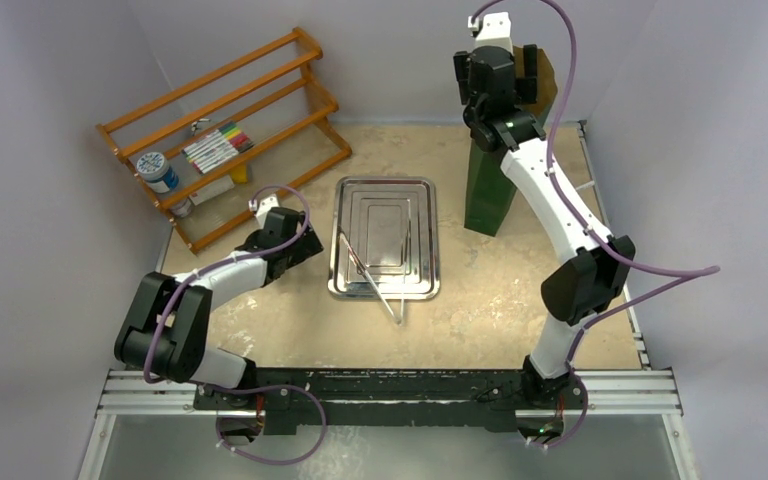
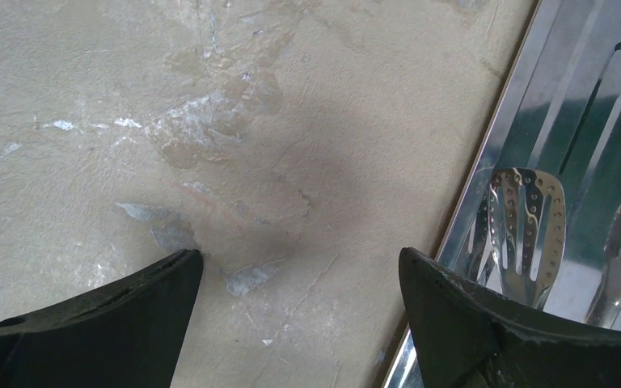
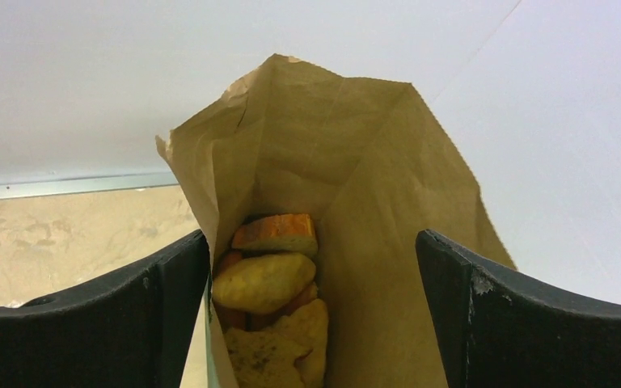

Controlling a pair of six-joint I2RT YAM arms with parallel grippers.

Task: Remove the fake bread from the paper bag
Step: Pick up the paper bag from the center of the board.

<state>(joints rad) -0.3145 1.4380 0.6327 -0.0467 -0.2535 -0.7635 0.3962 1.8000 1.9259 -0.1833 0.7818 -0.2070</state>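
The paper bag [image 1: 488,185], dark green outside, stands upright at the back right of the table. The right wrist view looks down its brown inside [image 3: 356,162]. Several pieces of fake bread [image 3: 268,281] are stacked there: an orange-crusted piece on top, a yellowish roll under it, and a flat tan piece nearest. My right gripper [image 1: 505,70] hovers over the bag's mouth, open [image 3: 311,238] and holding nothing. Its left finger [image 3: 154,299] is just outside the bag's left wall. My left gripper [image 1: 305,245] is low over the table, open [image 2: 299,252] and empty, beside the tray's left rim.
A silver metal tray [image 1: 420,215] lies mid-table with long metal tongs [image 1: 375,275] across it. The tongs' perforated head [image 2: 525,222] is close to my left gripper's right finger. An orange wooden rack [image 1: 225,130] with markers and a jar stands at the back left. Walls close in on three sides.
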